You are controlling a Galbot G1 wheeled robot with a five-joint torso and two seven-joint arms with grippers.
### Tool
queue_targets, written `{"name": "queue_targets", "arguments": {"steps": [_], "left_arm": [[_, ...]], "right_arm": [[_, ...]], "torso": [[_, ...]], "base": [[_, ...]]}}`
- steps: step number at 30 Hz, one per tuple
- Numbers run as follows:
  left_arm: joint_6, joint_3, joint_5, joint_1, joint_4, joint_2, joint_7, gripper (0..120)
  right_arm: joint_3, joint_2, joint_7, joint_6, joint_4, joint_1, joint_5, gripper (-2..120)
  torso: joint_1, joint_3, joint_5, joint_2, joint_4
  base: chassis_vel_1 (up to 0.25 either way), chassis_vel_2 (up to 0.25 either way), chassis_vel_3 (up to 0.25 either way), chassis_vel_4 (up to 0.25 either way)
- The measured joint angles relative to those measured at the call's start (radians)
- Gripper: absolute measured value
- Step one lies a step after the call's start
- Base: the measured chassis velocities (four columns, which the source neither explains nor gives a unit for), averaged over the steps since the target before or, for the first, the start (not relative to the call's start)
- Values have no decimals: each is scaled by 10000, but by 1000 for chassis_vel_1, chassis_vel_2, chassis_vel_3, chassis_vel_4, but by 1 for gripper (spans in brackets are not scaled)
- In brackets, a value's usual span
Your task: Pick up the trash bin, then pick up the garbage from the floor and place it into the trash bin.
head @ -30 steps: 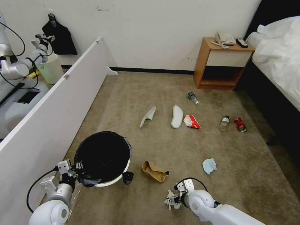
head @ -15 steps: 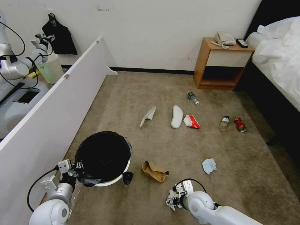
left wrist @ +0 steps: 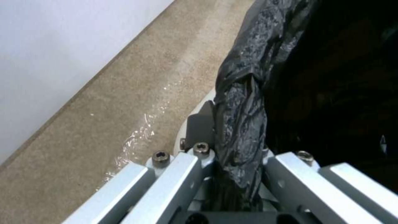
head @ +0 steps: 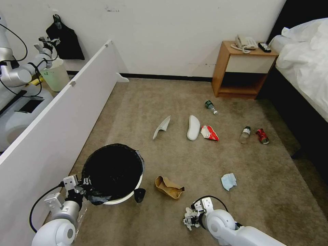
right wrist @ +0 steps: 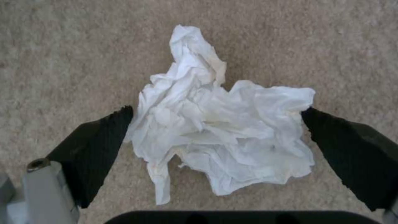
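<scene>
Left gripper [left wrist: 238, 174] at 7 o'clock in the head view, pinching the bagged rim of the trash bin [head: 112, 172], bin probably resting on the floor [head: 191, 160], hard to tell. Cardboard scrap [head: 169, 187] at the bin's 3 o'clock. Right gripper [right wrist: 215, 124] down at 6 o'clock, spread wide around the crumpled tissue [right wrist: 224, 130], both pads [right wrist: 99, 137] at its edges. Slippers [head: 193, 127], wrapper [head: 209, 133], bottles [head: 245, 134], can [head: 262, 136] farther out toward 12 to 2 o'clock.
</scene>
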Motion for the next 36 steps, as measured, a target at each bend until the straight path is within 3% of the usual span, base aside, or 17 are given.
{"name": "queue_targets", "arguments": {"steps": [7,9,13,14,16,17,20,22,25,27,30,36], "left_arm": [[0,17,24,17,-44,-37,-5,2],[0,19,39,28,-76,-61,-9,2],[0,16,55,39,-86,-85,-13,2],[0,14,65,53,-98,-106,-15,2],[0,13,73,59,-100,-116,-15,2],[0,9,86,72,-103,-136,-18,2],[-1,4,95,79,-103,-143,-18,2],[0,-14,99,77,-104,-151,-19,2],[0,-17,100,69,-104,-152,-22,2],[0,-17,104,55,-106,-172,-28,2],[0,-3,110,58,-132,-186,-36,2],[52,72,164,73,-187,-166,-65,2]], "right_arm": [[-25,6,-52,-3,33,3,-66,90],[-46,9,-71,-3,71,-36,-118,76],[-47,9,-107,-3,73,-50,-160,65],[-48,10,-135,2,69,-51,-184,57],[-49,12,-144,6,68,-50,-190,54],[-61,19,-154,17,66,-49,-194,47],[-72,27,-156,23,63,-45,-195,42],[-115,52,-173,45,46,-25,-196,28],[-134,60,-175,48,46,-14,-193,22],[-148,73,-192,56,21,-7,-193,9],[-140,68,-195,63,32,-6,-188,1],[15,-2,-158,65,293,-17,-119,0]], "torso": [[0,0,0,0,0],[0,0,0,1,0],[0,0,-1,1,0],[0,0,0,0,0],[0,0,0,1,0],[0,0,-1,1,0],[0,0,-1,0,0],[0,0,0,1,0],[0,0,0,0,0],[0,0,0,0,0],[0,0,0,1,0],[0,0,-1,1,0]], "base": [[0,0,0,0],[0,0,0,0],[0,0,0,0],[0,0,0,0],[0,0,0,0],[0,0,0,0],[0,0,0,0],[0,0,0,0],[0,0,0,0],[0,0,0,0],[0,0,0,0],[0,0,0,0]]}}
